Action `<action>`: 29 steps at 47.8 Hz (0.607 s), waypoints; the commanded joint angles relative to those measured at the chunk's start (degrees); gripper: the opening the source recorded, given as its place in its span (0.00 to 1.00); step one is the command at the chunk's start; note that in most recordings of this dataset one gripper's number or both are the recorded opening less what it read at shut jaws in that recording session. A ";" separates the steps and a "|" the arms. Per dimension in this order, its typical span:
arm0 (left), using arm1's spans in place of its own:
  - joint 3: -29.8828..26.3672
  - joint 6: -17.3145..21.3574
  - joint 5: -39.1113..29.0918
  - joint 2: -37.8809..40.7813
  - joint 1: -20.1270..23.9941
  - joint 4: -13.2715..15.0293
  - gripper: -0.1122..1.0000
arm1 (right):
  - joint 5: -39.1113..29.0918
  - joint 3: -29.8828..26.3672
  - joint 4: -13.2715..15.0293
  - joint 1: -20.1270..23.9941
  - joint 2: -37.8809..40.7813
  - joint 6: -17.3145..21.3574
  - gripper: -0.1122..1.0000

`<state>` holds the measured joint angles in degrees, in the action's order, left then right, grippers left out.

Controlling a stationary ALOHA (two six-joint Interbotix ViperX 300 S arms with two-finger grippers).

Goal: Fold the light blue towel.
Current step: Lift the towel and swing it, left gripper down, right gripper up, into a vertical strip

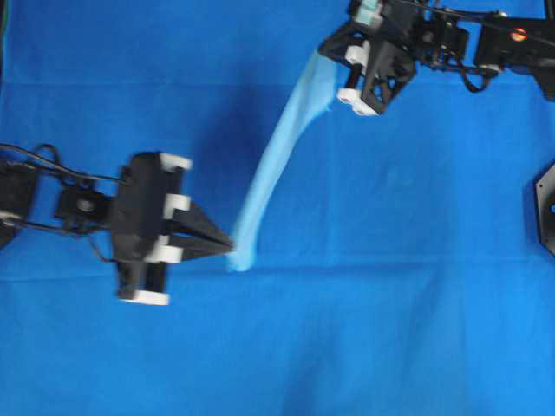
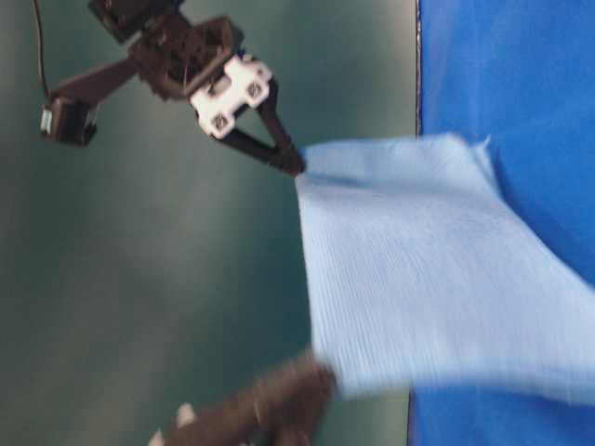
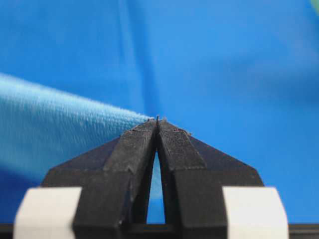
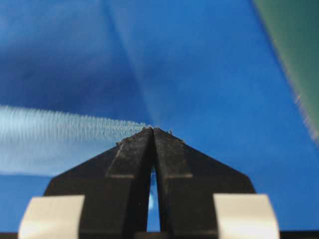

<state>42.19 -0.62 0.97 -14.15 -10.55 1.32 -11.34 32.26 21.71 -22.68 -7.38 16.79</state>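
Observation:
The light blue towel (image 1: 277, 165) is lifted off the table and stretched as a narrow band between my two grippers. My left gripper (image 1: 230, 246) is shut on its lower corner, and the cloth (image 3: 60, 124) runs off to the left from the pinched tips (image 3: 157, 119). At the top of the overhead view my right gripper (image 1: 323, 54) is shut on the other corner. In the right wrist view the towel (image 4: 60, 139) also leads left from the closed tips (image 4: 153, 128). From table level the towel (image 2: 428, 269) hangs as a flat sheet held by two corners.
A large royal-blue sheet (image 1: 390, 329) covers the whole table beneath the towel. A black fixture (image 1: 546, 208) sits at the right edge. A dark green backdrop (image 2: 139, 279) fills the left of the table-level view.

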 commanded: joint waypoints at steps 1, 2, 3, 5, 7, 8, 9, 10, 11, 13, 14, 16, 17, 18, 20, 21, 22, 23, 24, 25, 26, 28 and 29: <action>-6.06 0.00 0.53 3.43 -1.41 -0.18 0.12 | 0.44 -3.52 1.93 -1.23 0.79 0.09 0.11; -7.12 0.00 0.53 4.22 -1.49 -0.18 0.12 | 0.44 -3.96 2.20 -1.32 1.14 0.09 0.11; -8.09 0.00 0.53 4.92 -1.58 -0.18 0.12 | 0.53 -4.57 2.64 -1.32 1.49 0.09 0.11; -10.02 0.18 0.44 6.33 -1.85 -0.18 0.12 | 0.53 -5.36 2.99 -1.41 2.02 0.09 0.11; -11.78 0.88 0.26 7.65 -2.02 -0.18 0.12 | 0.62 -6.06 3.43 -1.41 2.55 0.09 0.11; -12.57 1.32 0.26 8.26 -2.29 -0.18 0.12 | 0.62 -6.33 3.52 -1.32 2.72 0.09 0.11; -13.27 1.76 0.18 8.79 -2.37 -0.18 0.12 | 0.70 -6.59 3.69 -1.41 2.90 0.00 0.11; -13.89 2.37 0.18 9.32 -2.64 -0.18 0.12 | 0.70 -6.77 3.78 -1.41 3.16 0.00 0.11; -14.77 3.25 0.18 10.11 -2.81 -0.18 0.12 | 0.70 -7.03 3.78 -1.41 3.25 0.00 0.11; -15.82 4.22 0.09 10.90 -3.08 -0.18 0.12 | 0.70 -7.29 3.78 -1.32 3.43 0.00 0.11; -16.17 4.66 0.00 11.25 -3.25 -0.18 0.12 | 0.70 -7.29 3.78 -1.41 3.43 0.00 0.11; -16.79 5.01 0.00 11.87 -3.25 -0.18 0.12 | 0.70 -7.29 3.78 -1.41 3.43 0.00 0.11; -16.96 5.19 0.00 12.13 -3.34 -0.09 0.12 | 0.70 -7.21 3.78 -1.41 3.43 0.09 0.11; -17.14 5.27 0.00 12.30 -3.34 -0.09 0.12 | 0.70 -7.12 3.78 -1.41 3.34 0.09 0.11; -17.40 5.19 0.00 12.66 -3.34 -0.09 0.12 | 0.53 -6.86 3.78 -1.41 3.16 0.09 0.11; -17.49 5.19 0.18 12.83 -3.34 -0.09 0.12 | 0.53 -6.68 3.78 -1.32 3.08 0.09 0.11; -17.67 5.19 0.35 13.10 -3.34 -0.09 0.12 | 0.53 -6.50 3.78 -1.41 2.90 0.09 0.11; -17.75 5.19 0.44 13.36 -3.34 -0.09 0.12 | 0.53 -6.24 3.78 -1.41 2.72 0.09 0.11; -17.93 5.19 0.44 13.62 -3.34 -0.18 0.12 | 0.44 -5.98 3.78 -1.41 2.55 0.09 0.11; -18.02 5.27 0.44 13.80 -3.34 -0.09 0.12 | 0.53 -5.54 3.78 -1.41 2.11 0.09 0.11; -18.37 5.27 0.53 14.06 -3.34 -0.18 0.12 | 0.44 -5.19 3.78 -1.41 1.85 0.09 0.11; -18.90 5.54 0.53 14.68 -3.34 -0.18 0.12 | 0.44 -4.39 3.78 -1.58 1.05 0.09 0.11; -19.34 5.71 0.62 15.03 -3.34 -0.09 0.12 | 0.35 -3.96 3.78 -1.67 0.62 0.09 0.11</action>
<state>25.58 4.66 0.79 0.79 -10.90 1.32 -11.07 28.13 25.05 -22.76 -4.22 16.79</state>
